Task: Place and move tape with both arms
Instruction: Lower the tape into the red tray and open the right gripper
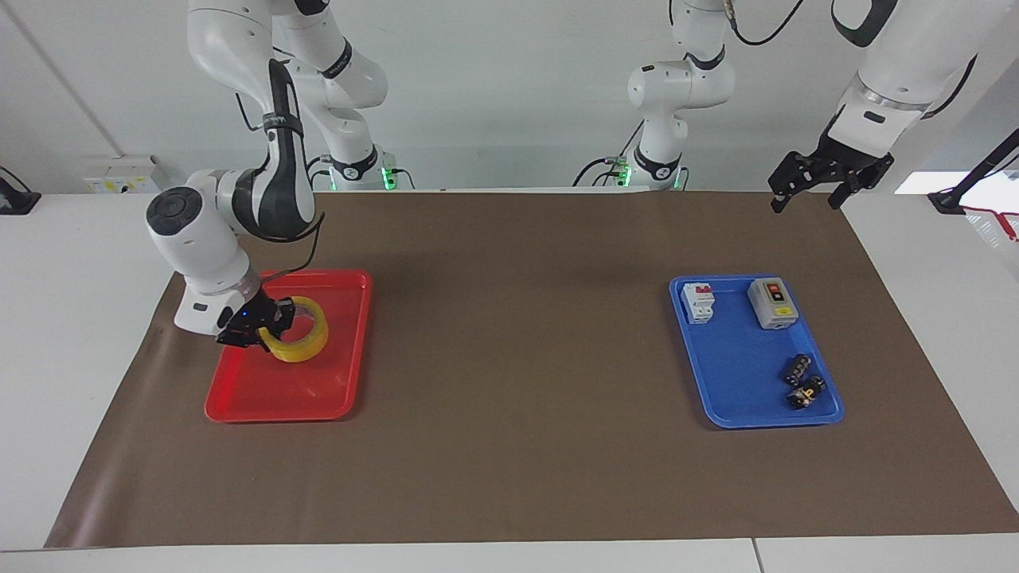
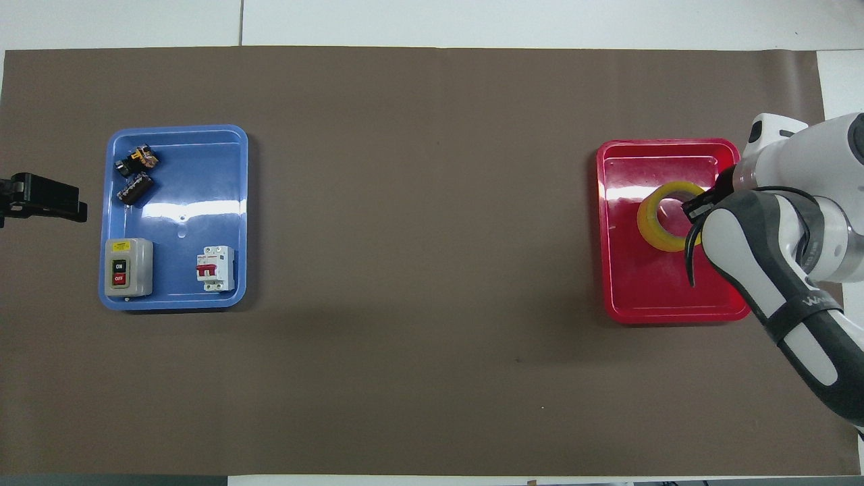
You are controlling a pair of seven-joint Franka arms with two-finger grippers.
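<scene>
The tape [image 1: 302, 342] is a yellow ring with its hole facing up, inside the red tray [image 1: 318, 386] at the right arm's end of the table. My right gripper [image 1: 269, 333] is shut on the ring's wall on the side toward the table's end. I cannot tell whether the roll touches the tray floor. From above, the tape [image 2: 661, 223] sits near the middle of the red tray [image 2: 648, 297], and the right gripper [image 2: 698, 204] is partly hidden under the arm. My left gripper [image 1: 802, 204] hangs open and holds nothing, high over the mat's edge; from above the left gripper [image 2: 64, 206] is beside the blue tray.
A blue tray [image 1: 740, 390] at the left arm's end holds a grey on/off switch box [image 1: 772, 303], a white circuit breaker [image 1: 699, 303] and small dark parts [image 1: 804, 382]. A brown mat [image 1: 517, 358] covers the table between the two trays.
</scene>
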